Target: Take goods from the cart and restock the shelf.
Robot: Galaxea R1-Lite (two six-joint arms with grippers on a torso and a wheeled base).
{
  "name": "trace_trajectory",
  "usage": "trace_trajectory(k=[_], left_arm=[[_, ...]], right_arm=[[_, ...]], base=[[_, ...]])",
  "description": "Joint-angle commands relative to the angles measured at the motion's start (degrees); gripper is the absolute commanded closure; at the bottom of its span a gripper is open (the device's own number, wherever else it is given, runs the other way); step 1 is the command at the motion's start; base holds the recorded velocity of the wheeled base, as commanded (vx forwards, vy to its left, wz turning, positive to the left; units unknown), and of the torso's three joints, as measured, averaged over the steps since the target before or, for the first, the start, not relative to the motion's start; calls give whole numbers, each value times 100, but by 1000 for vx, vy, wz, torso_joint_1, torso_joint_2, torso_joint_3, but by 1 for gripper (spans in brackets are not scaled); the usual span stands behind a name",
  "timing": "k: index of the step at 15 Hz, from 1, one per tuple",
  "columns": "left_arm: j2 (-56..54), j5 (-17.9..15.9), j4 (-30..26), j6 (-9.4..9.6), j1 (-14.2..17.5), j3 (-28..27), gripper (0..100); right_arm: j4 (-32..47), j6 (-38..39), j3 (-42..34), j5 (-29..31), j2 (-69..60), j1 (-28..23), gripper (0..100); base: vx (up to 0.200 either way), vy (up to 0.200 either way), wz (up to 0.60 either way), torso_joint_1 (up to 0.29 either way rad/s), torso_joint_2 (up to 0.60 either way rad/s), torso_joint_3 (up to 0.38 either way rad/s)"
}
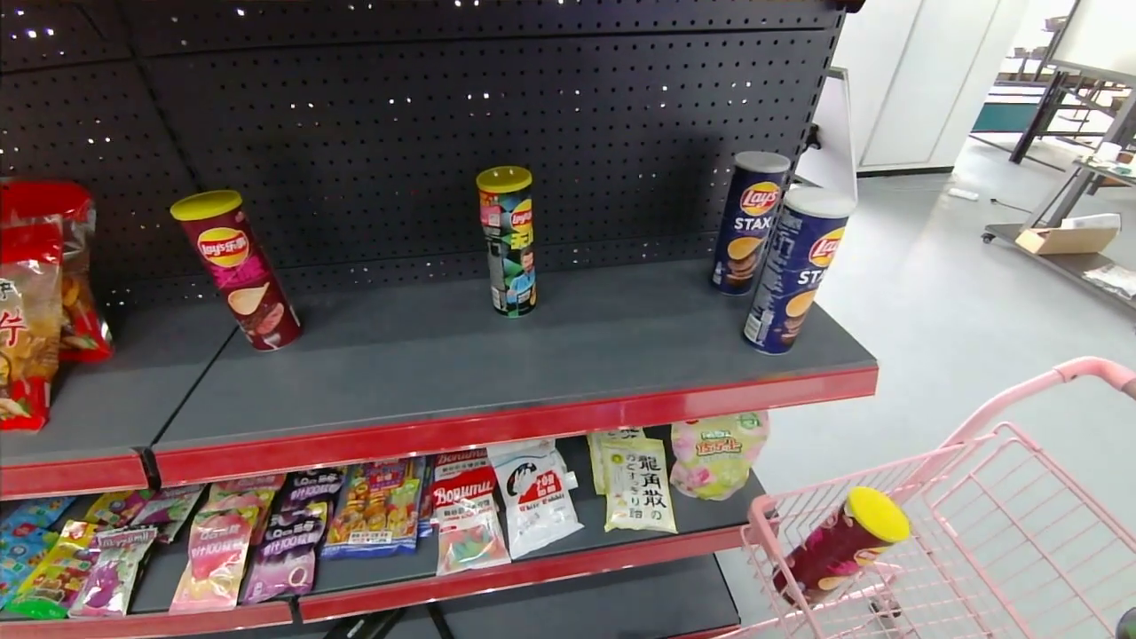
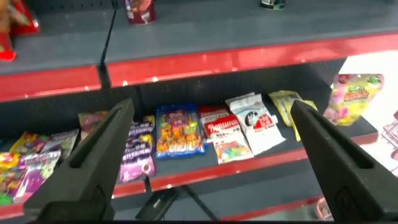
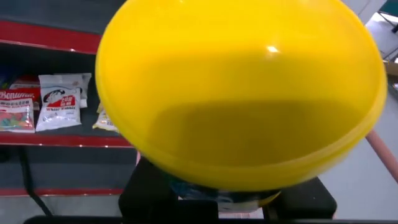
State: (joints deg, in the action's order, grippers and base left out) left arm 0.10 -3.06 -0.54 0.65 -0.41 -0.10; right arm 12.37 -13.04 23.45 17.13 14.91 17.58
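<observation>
Pink wire cart (image 1: pixel 1096 365), maroon can (image 1: pixel 839 546) with yellow lid, red-edged grey shelf (image 1: pixel 577 355), navy cans (image 1: pixel 794 275)

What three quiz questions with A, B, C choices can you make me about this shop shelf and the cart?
1. Where is the can that lies on its side?
A) in the pink cart
B) on the floor
C) on a chair

2. How many cans stand on the top shelf?
A) two
B) four
C) six

3. How is the left tool?
A) shut on a can
B) shut on a bag
C) open, holding nothing

Answers:
1 A: it lies inside the cart's wire basket.
2 B: there is a dark red can, a colourful can and two blue cans.
3 C: its two fingers stand far apart with nothing between them.
</observation>
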Motion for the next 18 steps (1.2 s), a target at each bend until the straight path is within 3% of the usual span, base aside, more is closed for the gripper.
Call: trace_trajectory(k=[1, 4, 12, 14, 15, 16, 17, 18], left_arm=[[8, 7, 1, -3, -2, 1, 0], [8, -2, 1, -3, -2, 1, 0], [289, 7, -8, -29, -29, 1, 0], [289, -54, 10, 138, -46, -69, 0], [491, -116, -43, 173, -82, -456, 0], [2302, -169, -157, -319, -82, -2056, 0], [3075, -257, -140, -416, -134, -2680, 0], [3673, -573, -78, -381, -336, -3031, 0]], right_arm=[[2, 4, -104, -166, -401, 97, 100], [2, 12, -104, -368, -427, 149, 100], [2, 338, -210, -430, -427, 193, 100], [-7, 346, -298, -438, -436, 202, 100], [-16, 382, -298, -438, -383, 202, 100], [-7, 478, -333, -474, -260, 202, 100], [-16, 478, -377, -474, -111, 211, 100], [-51, 487, -359, -553, 56, 220, 100]], base=[[200, 0, 0, 12, -2, 7], [200, 0, 0, 2, 2, 1], [0, 0, 0, 0, 0, 0], [0, 0, 0, 0, 0, 0], [0, 0, 0, 0, 0, 0], [0, 0, 0, 0, 0, 0], [0, 0, 0, 0, 0, 0], [0, 0, 0, 0, 0, 0]])
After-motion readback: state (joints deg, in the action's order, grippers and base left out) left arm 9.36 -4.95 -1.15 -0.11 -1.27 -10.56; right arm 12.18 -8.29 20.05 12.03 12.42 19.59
